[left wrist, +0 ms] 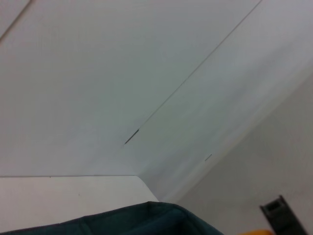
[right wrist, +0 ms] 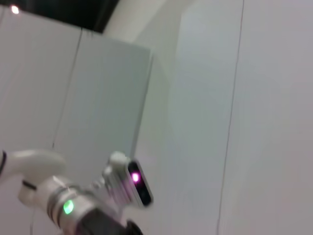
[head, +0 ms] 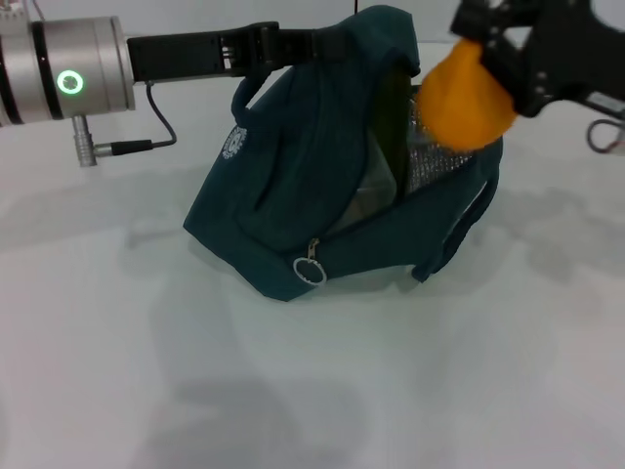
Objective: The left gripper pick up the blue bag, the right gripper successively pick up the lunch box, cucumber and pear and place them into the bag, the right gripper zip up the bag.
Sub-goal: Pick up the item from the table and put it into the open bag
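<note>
Jaws of the right gripper (head: 488, 73) are clamped on the pear (head: 467, 98), an orange-yellow fruit held just above and at the right edge of the bag's (head: 293, 186) open mouth. On the other side, the jaws of the left gripper (head: 293, 44) are pinched on the top fabric of the blue bag, holding that edge up so the opening stays spread. The bag's base rests on the table (head: 293, 391), and something pale, probably the lunch box (head: 376, 191), shows inside; the cucumber cannot be made out.

The main risk, as I judge it, is a miss: the pear sits over the right rim, not the middle of the opening, so letting go now could send it off the silver lining and onto the table. A second risk is the fabric slipping from the left jaws, which would let the mouth collapse under the fruit. The zipper pull (head: 310, 269) hangs low at the front, where zipping could be awkward.
</note>
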Controlling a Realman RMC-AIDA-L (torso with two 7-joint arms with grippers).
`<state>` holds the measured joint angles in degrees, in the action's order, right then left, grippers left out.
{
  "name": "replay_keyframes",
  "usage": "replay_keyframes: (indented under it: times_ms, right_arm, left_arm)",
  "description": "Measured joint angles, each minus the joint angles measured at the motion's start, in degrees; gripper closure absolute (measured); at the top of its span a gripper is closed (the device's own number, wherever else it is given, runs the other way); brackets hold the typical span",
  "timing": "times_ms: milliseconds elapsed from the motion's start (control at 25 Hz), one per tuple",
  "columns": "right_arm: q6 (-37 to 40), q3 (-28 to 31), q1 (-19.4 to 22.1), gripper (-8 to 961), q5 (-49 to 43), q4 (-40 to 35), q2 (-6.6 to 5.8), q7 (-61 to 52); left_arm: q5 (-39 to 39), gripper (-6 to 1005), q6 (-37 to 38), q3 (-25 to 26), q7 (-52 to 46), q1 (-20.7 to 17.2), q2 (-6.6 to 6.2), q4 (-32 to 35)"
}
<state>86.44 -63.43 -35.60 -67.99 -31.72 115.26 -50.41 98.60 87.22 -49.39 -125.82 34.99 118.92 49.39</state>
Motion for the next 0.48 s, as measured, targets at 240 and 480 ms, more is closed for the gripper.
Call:
replay_keyframes:
  times_ms: [240, 480]
  right_arm:
    - [-7.58, -4.9, -0.39, 841, 0.01, 0.75, 0.19, 3.27]
    - [-13.14, -11.36, -1.06, 833, 0.0, 2.16, 0.62, 4.85]
  left_arm:
    - [-0.04, 931, 0.07, 0.0, -0.12, -0.24, 0.0, 0.0]
    - [-0.13, 931, 0.07, 0.0, -0.16, -0.27, -0.06, 0.0]
